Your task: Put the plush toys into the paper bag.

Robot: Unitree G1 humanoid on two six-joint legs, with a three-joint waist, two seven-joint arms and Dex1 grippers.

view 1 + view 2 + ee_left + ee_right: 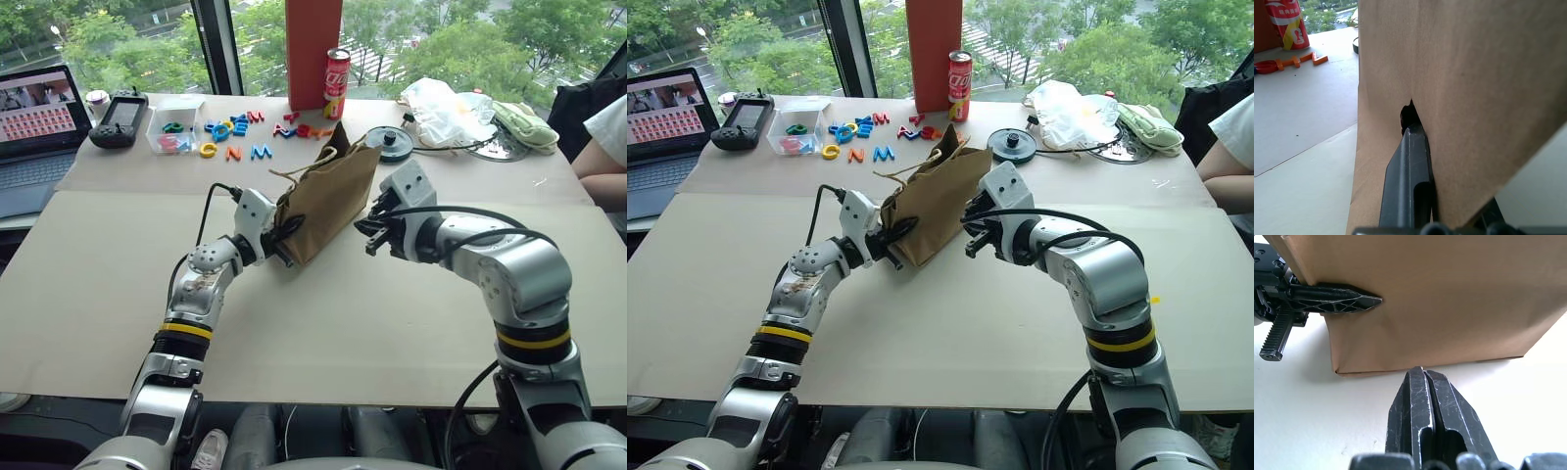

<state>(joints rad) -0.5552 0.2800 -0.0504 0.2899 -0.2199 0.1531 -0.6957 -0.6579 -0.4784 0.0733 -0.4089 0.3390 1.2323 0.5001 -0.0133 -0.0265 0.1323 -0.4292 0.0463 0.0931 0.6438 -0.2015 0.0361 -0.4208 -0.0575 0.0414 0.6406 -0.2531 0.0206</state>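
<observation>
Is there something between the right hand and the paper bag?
Nothing visible. The right hand, shut and empty, sits just off the paper bag with only bare table between them. The left hand is shut on the bag's opposite side.

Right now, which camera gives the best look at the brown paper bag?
The left eye view: the whole paper bag shows, twine handles included, with the left gripper clamped on its side. The right eye view matches it. Both wrist views catch only a plain brown wall close up.

Brown paper bag [328, 201] upright, mid-table
</observation>
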